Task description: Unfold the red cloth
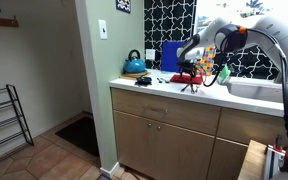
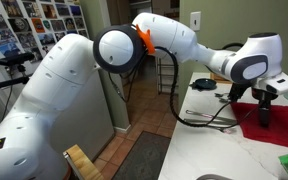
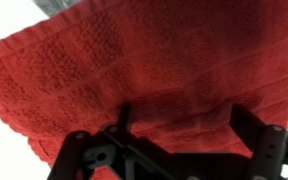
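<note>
White laminate countertop [image 1: 159, 92] over wooden cabinets [image 1: 164, 132]. Pale green wall [image 1: 96, 90], black-and-white patterned backsplash [image 1: 176, 18].

Only an exterior view shows the blue kettle [image 1: 134, 65], well off to one side of the claw [image 2: 264, 118]. The wrist view alone resolves the weave.

Red knitted cloth [image 3: 144, 70] lies on the counter directly beneath the claw. Its fingers [image 3: 256, 135] are spread wide and grip nothing.

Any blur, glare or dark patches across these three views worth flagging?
Wrist view: the red cloth is sharp, the hand dark and out of focus, the left corners washed white. In an exterior view the arm crowds the frame; both exterior views are unevenly lit.
</note>
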